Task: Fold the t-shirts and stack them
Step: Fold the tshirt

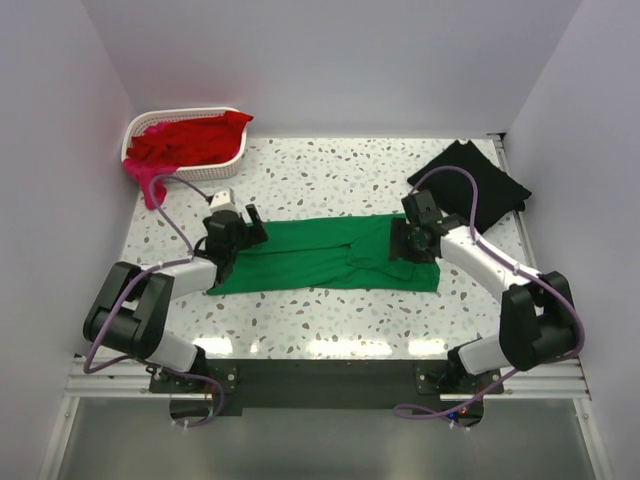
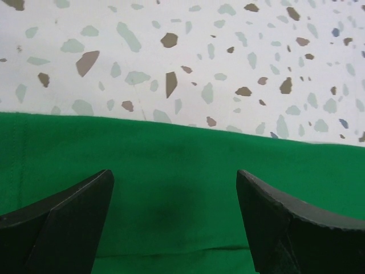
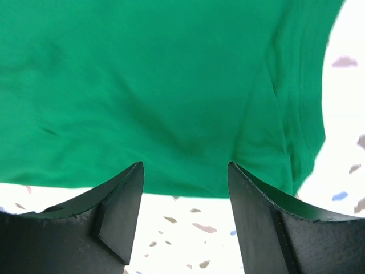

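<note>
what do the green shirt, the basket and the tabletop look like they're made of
Green shirt: soft matte knit cloth, probably cotton; it creases and shows stitching. Basket: white plastic, judging by its lattice wall. Tabletop: hard glossy speckled surface, terrazzo or a laminate copy.

The green t-shirt (image 1: 320,255) is soft matt cloth on a smooth, glossy speckled table (image 1: 330,170).

Bright, even light overall, just a soft shadow on the green shirt (image 2: 171,154) under the left gripper (image 2: 174,174), whose fingers look slightly blurry.
</note>
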Controlling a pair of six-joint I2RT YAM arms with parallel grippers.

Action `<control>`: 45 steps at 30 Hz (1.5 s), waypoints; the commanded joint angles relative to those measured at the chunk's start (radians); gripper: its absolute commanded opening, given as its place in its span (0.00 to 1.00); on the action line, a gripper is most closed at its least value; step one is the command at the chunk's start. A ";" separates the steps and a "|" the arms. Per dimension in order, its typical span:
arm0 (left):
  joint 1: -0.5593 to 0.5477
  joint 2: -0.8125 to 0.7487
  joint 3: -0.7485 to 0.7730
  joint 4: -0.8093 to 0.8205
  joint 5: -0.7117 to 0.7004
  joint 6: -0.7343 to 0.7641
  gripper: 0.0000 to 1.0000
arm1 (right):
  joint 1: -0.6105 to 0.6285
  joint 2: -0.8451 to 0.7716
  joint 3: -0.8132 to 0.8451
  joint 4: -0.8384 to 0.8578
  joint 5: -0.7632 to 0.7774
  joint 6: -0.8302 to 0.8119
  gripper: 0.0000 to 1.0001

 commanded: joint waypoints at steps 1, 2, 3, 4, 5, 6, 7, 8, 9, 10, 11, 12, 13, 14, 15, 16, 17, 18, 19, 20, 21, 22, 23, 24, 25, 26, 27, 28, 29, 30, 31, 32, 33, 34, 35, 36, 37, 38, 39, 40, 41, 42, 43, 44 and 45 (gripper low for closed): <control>-0.001 0.006 -0.021 0.149 0.109 0.028 0.93 | -0.002 0.027 0.089 0.105 -0.032 -0.015 0.64; -0.001 0.018 -0.024 0.183 0.131 0.025 0.93 | -0.004 0.047 0.099 0.120 -0.038 -0.018 0.64; -0.001 0.034 -0.021 0.194 0.146 0.023 0.93 | -0.004 0.075 0.124 0.134 -0.046 -0.021 0.64; -0.003 0.066 -0.018 0.201 0.164 0.020 0.93 | -0.004 0.101 0.139 0.146 -0.055 -0.022 0.64; -0.003 0.083 -0.010 0.211 0.169 0.017 0.93 | -0.004 0.166 0.154 0.165 -0.075 -0.030 0.64; -0.003 0.115 -0.004 0.209 0.172 0.011 0.93 | -0.002 0.197 0.190 0.173 -0.081 -0.032 0.64; -0.001 0.129 0.000 0.206 0.169 0.006 0.93 | -0.004 0.226 0.208 0.177 -0.087 -0.036 0.64; -0.003 0.140 0.008 0.185 0.162 -0.004 0.93 | -0.002 0.291 0.227 0.186 -0.095 -0.041 0.64; -0.001 0.146 0.011 0.169 0.154 -0.020 0.93 | -0.002 0.315 0.256 0.191 -0.095 -0.042 0.64; -0.003 0.155 0.011 0.157 0.131 -0.049 0.93 | -0.004 0.343 0.274 0.194 -0.094 -0.044 0.64; -0.001 0.155 0.008 0.137 0.122 -0.061 0.93 | -0.002 0.366 0.289 0.193 -0.089 -0.048 0.64; 0.000 0.153 0.007 0.128 0.111 -0.072 0.93 | -0.004 0.410 0.321 0.190 -0.086 -0.052 0.64; -0.001 0.147 0.002 0.123 0.096 -0.096 0.93 | -0.002 0.431 0.339 0.188 -0.084 -0.055 0.64; 0.000 0.143 -0.013 0.116 0.086 -0.110 0.93 | -0.002 0.447 0.355 0.183 -0.083 -0.059 0.64; -0.001 0.128 -0.023 0.113 0.070 -0.139 0.93 | -0.002 0.486 0.389 0.177 -0.072 -0.059 0.64; 0.000 0.118 -0.030 0.109 0.060 -0.155 0.93 | -0.004 0.503 0.408 0.174 -0.069 -0.061 0.64; 0.000 0.109 -0.053 0.100 0.051 -0.170 0.93 | -0.002 0.526 0.424 0.164 -0.071 -0.071 0.64; -0.001 0.086 -0.065 0.097 0.031 -0.199 0.93 | -0.002 0.544 0.464 0.153 -0.072 -0.076 0.64; 0.000 0.074 -0.078 0.096 0.024 -0.215 0.93 | -0.004 0.585 0.484 0.147 -0.069 -0.079 0.64; -0.001 0.045 -0.108 0.096 0.013 -0.241 0.93 | -0.004 0.604 0.522 0.136 -0.072 -0.087 0.64; -0.001 0.029 -0.124 0.096 0.007 -0.254 0.93 | -0.004 0.624 0.547 0.128 -0.072 -0.090 0.64; -0.001 0.009 -0.160 0.097 -0.001 -0.267 0.93 | -0.002 0.668 0.573 0.121 -0.075 -0.098 0.64; -0.003 -0.012 -0.185 0.106 -0.013 -0.282 0.93 | -0.004 0.687 0.598 0.107 -0.080 -0.101 0.64; -0.006 -0.059 -0.213 0.120 -0.042 -0.302 0.93 | -0.002 0.707 0.642 0.101 -0.081 -0.102 0.64; -0.007 -0.084 -0.266 0.135 -0.055 -0.311 0.93 | -0.002 0.742 0.667 0.084 -0.092 -0.107 0.64; -0.008 -0.109 -0.285 0.143 -0.064 -0.316 0.93 | -0.002 0.763 0.694 0.072 -0.101 -0.110 0.64; -0.008 -0.148 -0.299 0.139 -0.078 -0.319 0.93 | -0.004 0.782 0.752 0.059 -0.106 -0.114 0.64; -0.011 -0.167 -0.315 0.128 -0.081 -0.317 0.93 | -0.004 0.802 0.785 0.049 -0.107 -0.122 0.64; -0.009 -0.184 -0.322 0.108 -0.079 -0.316 0.93 | -0.002 0.846 0.817 0.023 -0.116 -0.127 0.64; -0.009 -0.210 -0.328 0.102 -0.069 -0.313 0.93 | -0.002 0.865 0.880 0.013 -0.135 -0.128 0.65; -0.011 -0.224 -0.342 0.097 -0.059 -0.313 0.93 | -0.004 0.889 0.912 -0.004 -0.141 -0.136 0.65; -0.014 -0.236 -0.351 0.099 -0.050 -0.313 0.93 | -0.002 0.933 0.944 -0.014 -0.159 -0.141 0.65; -0.015 -0.260 -0.360 0.097 -0.033 -0.311 0.93 | -0.004 0.960 1.016 -0.030 -0.169 -0.144 0.65; -0.020 -0.274 -0.377 0.097 -0.027 -0.310 0.93 | -0.004 0.981 1.052 -0.051 -0.173 -0.148 0.65; -0.021 -0.288 -0.386 0.093 -0.023 -0.308 0.93 | -0.002 1.001 1.084 -0.059 -0.187 -0.153 0.65; -0.023 -0.319 -0.394 0.088 -0.012 -0.301 0.93 | -0.004 1.041 1.142 -0.067 -0.196 -0.156 0.65; -0.026 -0.336 -0.408 0.076 -0.006 -0.295 0.92 | -0.002 1.056 1.168 -0.077 -0.207 -0.160 0.65; -0.029 -0.353 -0.411 0.065 -0.003 -0.287 0.92 | -0.002 1.073 1.214 -0.085 -0.216 -0.160 0.65; -0.032 -0.391 -0.417 0.054 0.002 -0.269 0.92 | -0.002 1.095 1.233 -0.090 -0.221 -0.162 0.65; -0.038 -0.411 -0.421 0.042 0.000 -0.258 0.92 | -0.002 1.101 1.248 -0.093 -0.227 -0.162 0.65; -0.040 -0.431 -0.426 0.019 -0.001 -0.246 0.92 | -0.004 1.103 1.257 -0.091 -0.233 -0.162 0.65; -0.043 -0.472 -0.431 0.010 -0.007 -0.220 0.92 | -0.004 1.092 1.261 -0.084 -0.242 -0.161 0.65; -0.046 -0.492 -0.434 -0.007 -0.012 -0.204 0.92 | -0.002 1.078 1.252 -0.056 -0.248 -0.157 0.65; -0.046 -0.521 -0.434 -0.013 -0.015 -0.175 0.92 | -0.002 1.066 1.224 -0.035 -0.258 -0.159 0.65; -0.046 -0.532 -0.431 -0.016 -0.007 -0.163 0.92 | -0.002 1.026 1.209 -0.016 -0.279 -0.154 0.65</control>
